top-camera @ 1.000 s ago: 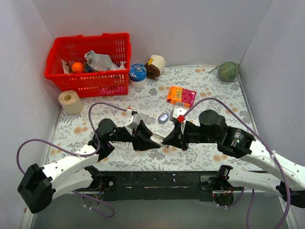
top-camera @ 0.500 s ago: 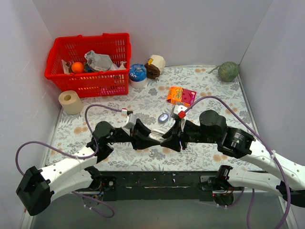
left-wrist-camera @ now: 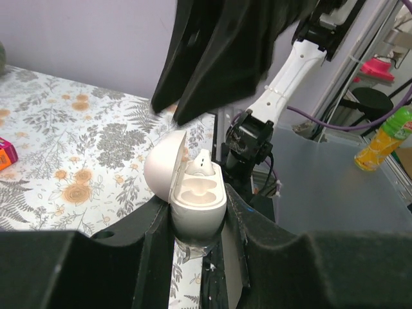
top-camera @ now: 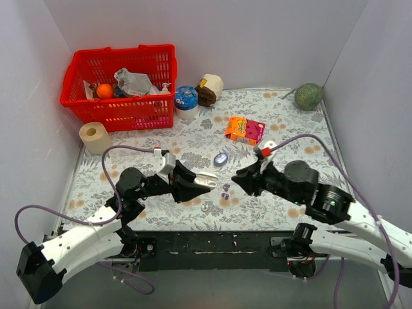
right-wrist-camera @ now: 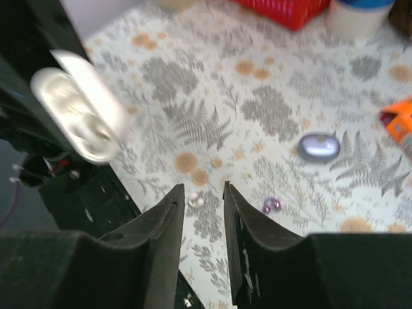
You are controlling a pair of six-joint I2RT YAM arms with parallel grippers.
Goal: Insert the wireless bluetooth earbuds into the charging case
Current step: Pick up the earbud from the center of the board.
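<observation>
Near the open white charging case (left-wrist-camera: 193, 193) clamped in the left gripper (left-wrist-camera: 197, 224), a loose white earbud (right-wrist-camera: 193, 201) lay before the right gripper (top-camera: 235, 176), whose parted, empty jaws should have centred over it before closing.

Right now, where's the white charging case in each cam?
Top external: white charging case just left of centre, at the tip of the left gripper.
Left wrist: case lower centre, lid open, gripped at its base.
Right wrist: case upper left, blurred.
Shared landmark: orange box, upper centre in top external, cut off at the left edge in left wrist and at the right edge in right wrist.
</observation>
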